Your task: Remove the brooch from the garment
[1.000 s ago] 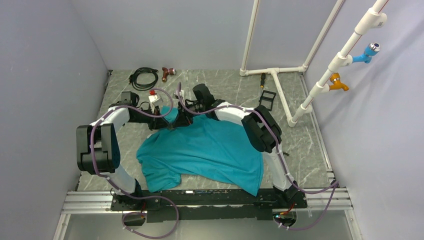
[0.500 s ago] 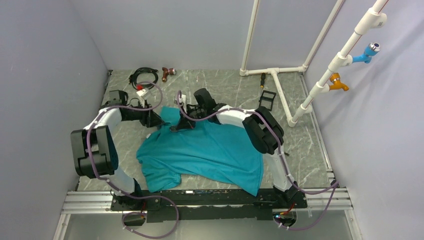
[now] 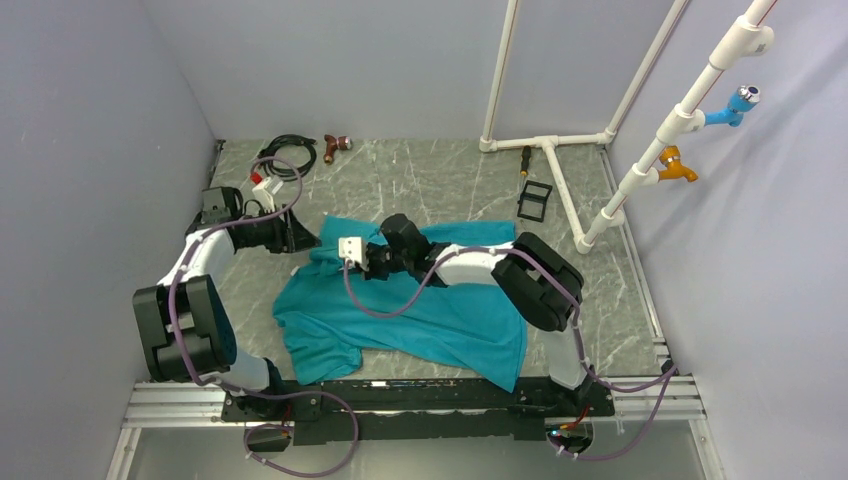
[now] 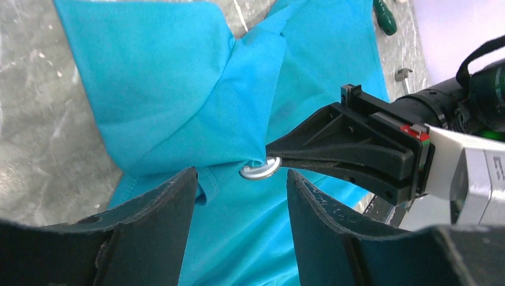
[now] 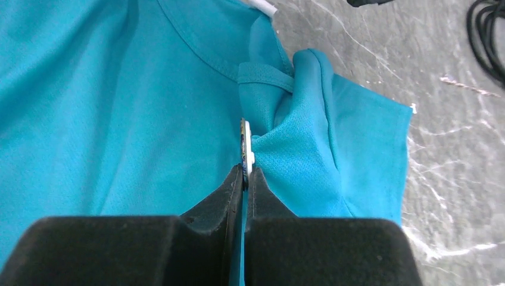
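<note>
- Left gripper (image 4: 240, 186): fingers spread wide, holding nothing. In the top view it sat just off the far left corner of the garment (image 3: 440, 310), aimed rightward at the bunched fabric.
- Brooch (image 4: 260, 169): we found it at the puckered neck end of the garment. It lay directly ahead of the left gripper, centred between the open fingers and clear of both, with its flat face towards that wrist camera.
- Right gripper (image 5: 245, 176): pressed together on the brooch's rim, reaching in from the right. The disc was edge-on to its own camera, with cloth gathered at the same point.
- Judgement: the right arm had the brooch. We expected separation to need the left fingers closing on the fabric just behind the disc, with each arm pulling away from the other.
</note>
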